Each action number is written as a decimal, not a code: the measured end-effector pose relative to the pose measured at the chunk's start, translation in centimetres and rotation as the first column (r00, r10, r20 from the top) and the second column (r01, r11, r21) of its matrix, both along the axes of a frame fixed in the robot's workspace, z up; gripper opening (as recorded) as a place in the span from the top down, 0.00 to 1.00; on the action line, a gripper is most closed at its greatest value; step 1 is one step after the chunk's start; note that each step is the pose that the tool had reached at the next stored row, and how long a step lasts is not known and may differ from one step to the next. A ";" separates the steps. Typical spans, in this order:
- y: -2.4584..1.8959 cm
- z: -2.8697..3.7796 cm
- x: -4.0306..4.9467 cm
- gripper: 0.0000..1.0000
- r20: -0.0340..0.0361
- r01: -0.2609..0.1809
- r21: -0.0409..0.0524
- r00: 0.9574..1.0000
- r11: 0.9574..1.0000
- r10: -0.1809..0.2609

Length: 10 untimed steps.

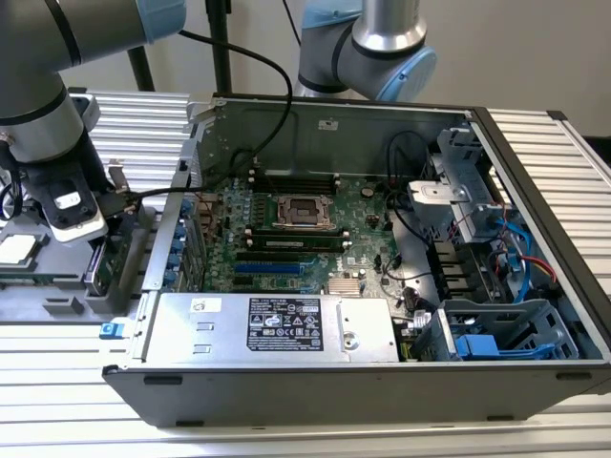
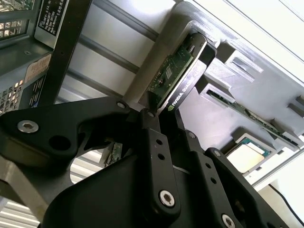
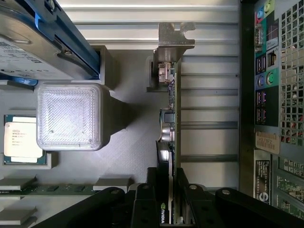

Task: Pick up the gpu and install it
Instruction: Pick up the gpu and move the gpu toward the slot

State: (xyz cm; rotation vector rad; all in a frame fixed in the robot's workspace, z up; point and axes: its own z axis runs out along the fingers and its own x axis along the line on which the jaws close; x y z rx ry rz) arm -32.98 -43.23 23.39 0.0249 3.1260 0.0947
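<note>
Claw (image 3: 168, 192) is pinching the thin green silver-bracketed circuit card (image 3: 172, 95). Pickup is beginning, I judge, calling for a straight pull.

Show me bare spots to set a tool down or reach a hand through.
Free: the ribbed table in front of the case, and the strip on the exterior view's right of it. Crowded: inside the case, packed with cables, and the tray, where the gripper is shut on the graphics card.

Sitting open on the ribbed table (image 1: 57, 382), exposing a green motherboard (image 1: 368, 205) behind a silver power supply (image 1: 277, 329). Cradling 1 processor chip (image 3: 20, 140) in a gray tray (image 3: 128, 156) near a hard drive (image 3: 28, 52).
</note>
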 end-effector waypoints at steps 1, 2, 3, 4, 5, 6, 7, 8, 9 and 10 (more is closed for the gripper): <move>0.00 0.00 0.00 1.00 0.000 0.000 0.000 1.000 1.000 0.000; 0.00 -0.01 0.00 1.00 0.000 0.000 0.000 1.000 1.000 0.000; 0.00 -0.01 0.00 1.00 0.000 0.000 0.000 1.000 1.000 0.000; 0.00 -0.01 0.00 1.00 0.000 0.000 0.000 1.000 1.000 0.000; 0.00 -0.02 0.00 1.00 0.000 0.000 0.000 1.000 1.000 0.000; 0.00 -0.02 0.00 1.00 0.000 0.000 0.000 1.000 1.000 0.000; 0.00 -0.02 0.00 1.00 0.000 0.000 0.000 1.000 1.000 0.000; 0.00 -0.02 0.00 1.00 0.000 0.000 0.000 1.000 1.000 0.000; 0.00 -0.02 0.00 1.00 0.000 0.000 0.000 1.000 1.000 0.000; 0.00 -0.03 0.00 1.00 0.000 0.000 0.000 1.000 1.000 0.000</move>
